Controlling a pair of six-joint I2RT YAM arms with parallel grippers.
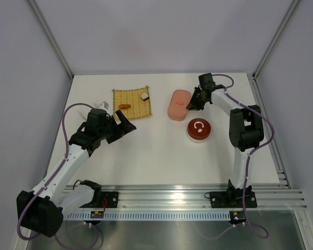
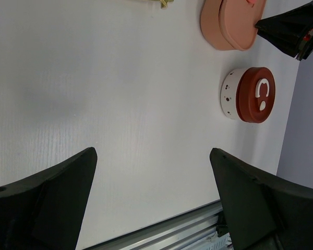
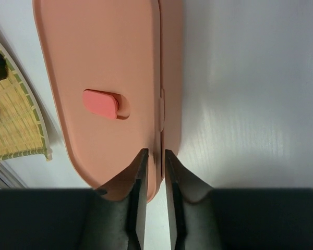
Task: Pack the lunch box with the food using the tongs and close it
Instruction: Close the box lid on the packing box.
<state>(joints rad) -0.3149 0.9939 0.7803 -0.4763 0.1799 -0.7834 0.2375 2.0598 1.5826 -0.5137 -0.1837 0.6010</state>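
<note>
The pink lunch box [image 1: 177, 104] [image 3: 104, 78] lies with its lid down, a darker pink tab [image 3: 100, 103] on top. My right gripper [image 1: 192, 102] [image 3: 155, 152] sits at its right end, jaws a narrow gap apart astride the lid's rim seam. Two pieces of food rest on the yellow mat [image 1: 131, 103]: an orange lump [image 1: 124, 106] and a white-and-dark block [image 1: 144, 96]. The tongs [image 1: 101, 104] show as a pale sliver behind my left arm, mostly hidden. My left gripper [image 1: 126, 125] [image 2: 152, 152] hangs wide open over bare table, nothing between its fingers.
A round red-lidded white container [image 1: 199, 129] [image 2: 250, 95] stands just in front of the lunch box. The lunch box [image 2: 232, 23] and the right gripper [image 2: 292, 31] show at the far edge of the left wrist view. An aluminium rail [image 1: 188, 195] runs along the near edge.
</note>
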